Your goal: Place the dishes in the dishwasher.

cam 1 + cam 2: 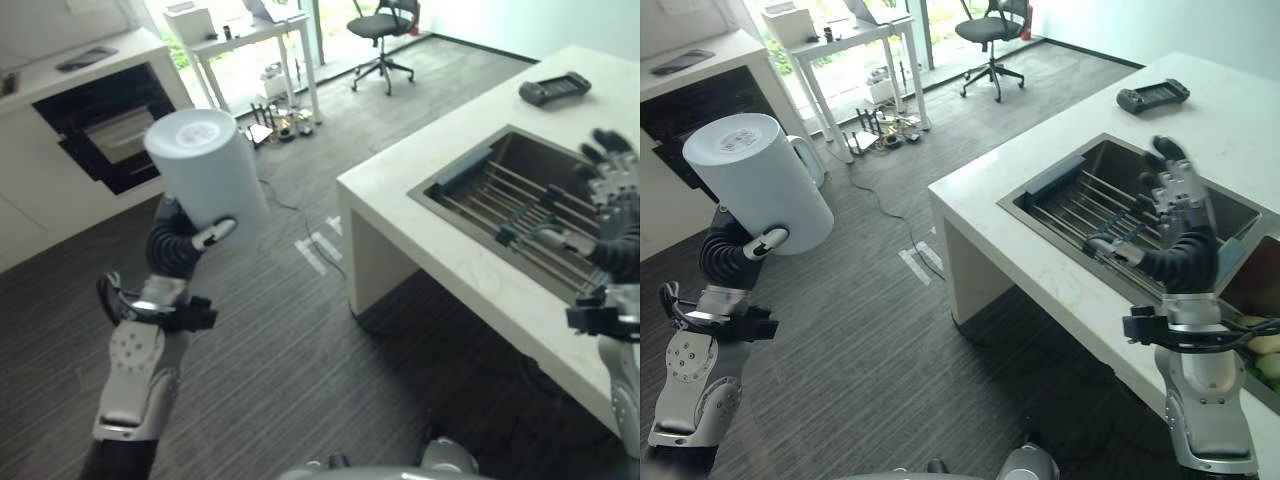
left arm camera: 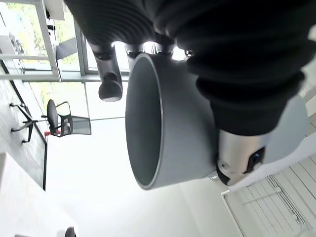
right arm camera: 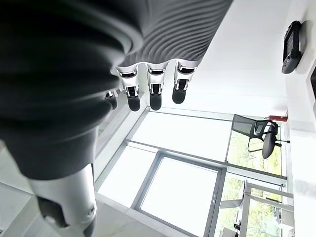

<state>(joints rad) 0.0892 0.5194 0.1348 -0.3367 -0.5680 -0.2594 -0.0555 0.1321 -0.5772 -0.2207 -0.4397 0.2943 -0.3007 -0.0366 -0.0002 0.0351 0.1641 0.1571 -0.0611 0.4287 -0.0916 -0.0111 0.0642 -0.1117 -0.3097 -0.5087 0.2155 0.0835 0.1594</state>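
Note:
My left hand (image 1: 178,248) is raised at the left over the floor, shut on a big white mug (image 1: 206,172), thumb on its side. The mug is tipped with its flat base up; its handle shows on the far side (image 1: 812,160), and the left wrist view looks at its open rim (image 2: 148,123). My right hand (image 1: 1180,205) hovers open, fingers (image 3: 153,94) straight and holding nothing, over the sink (image 1: 1040,190) set in the white counter (image 1: 450,140). A wire rack (image 1: 1090,210) lies in the sink. A black built-in appliance sits in the white cabinet at the far left.
A black handheld device (image 1: 555,88) lies on the counter behind the sink. Beyond the dark carpet (image 1: 290,330) stand a white table (image 1: 250,35) and an office chair (image 1: 385,30). Something green (image 1: 1268,362) shows in a second basin at the right edge.

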